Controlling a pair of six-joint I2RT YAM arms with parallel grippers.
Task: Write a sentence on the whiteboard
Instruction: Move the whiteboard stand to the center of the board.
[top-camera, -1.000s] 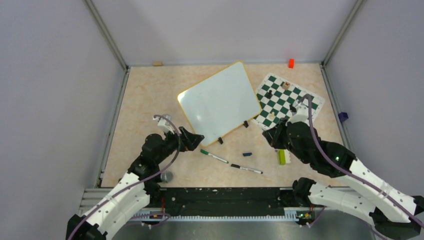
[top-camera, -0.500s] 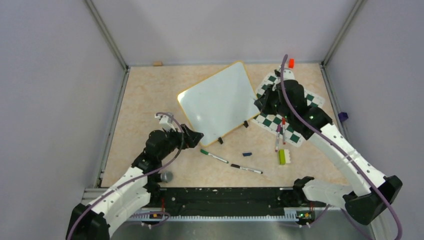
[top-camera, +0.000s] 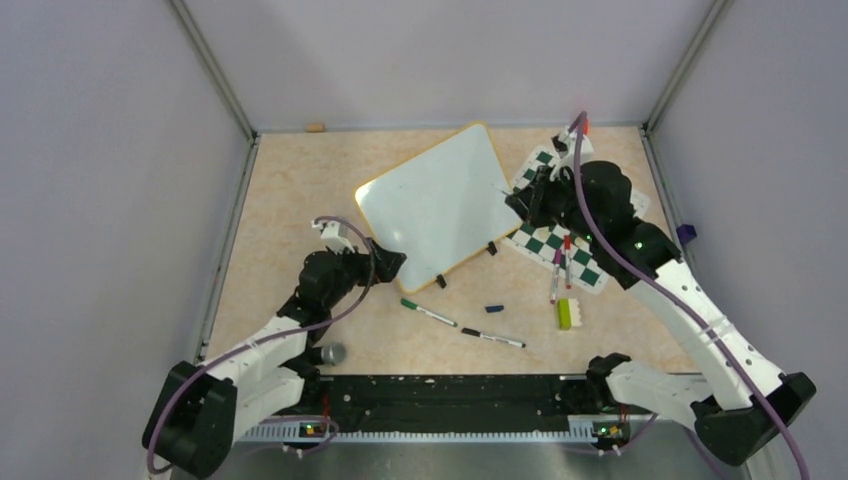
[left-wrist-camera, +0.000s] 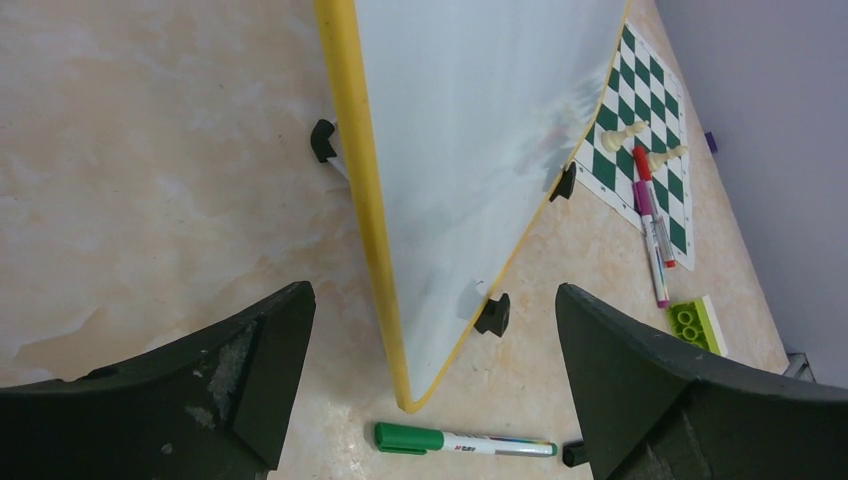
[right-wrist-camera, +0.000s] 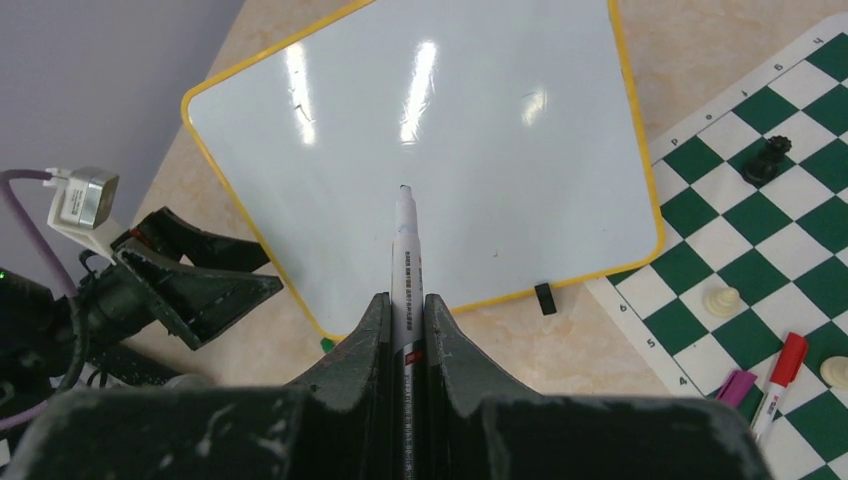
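Top external view: the whiteboard (top-camera: 440, 200) lies mid-desk (top-camera: 300, 200), turned corner-on, with two black clip feet (top-camera: 441, 282) along its near edge. The surface is blank and no writing shows in any view. The right fingers (right-wrist-camera: 405, 300) pinch a marker (right-wrist-camera: 405, 250) low on its barrel. The long front end juts out over the board and the tip sits above the right part of the white; I cannot tell whether it touches. The left fingers (left-wrist-camera: 432, 295) are spread wide and straddle the board's near-left corner, with the yellow rim running up between them and neither finger on it, as far as the left wrist view shows. The board looks unheld.

Likely trouble:
- The first stroke may push the loose board across the desk, or rock it on its feet, and the letters would smear or skip.
- With the marker held so far from its tip, writing pressure could swing it in the pinch.
- If the left fingers close crooked on that corner, they could lift or twist the board under the tip.

Around the board:
- A chessboard (top-camera: 545, 240) butts against its right side, with red and purple pens (top-camera: 562, 262) lying on it.
- A green pen (top-camera: 428, 313), a black pen (top-camera: 492, 338) and a green brick (top-camera: 564, 313) lie nearer the arms, clear of the board.
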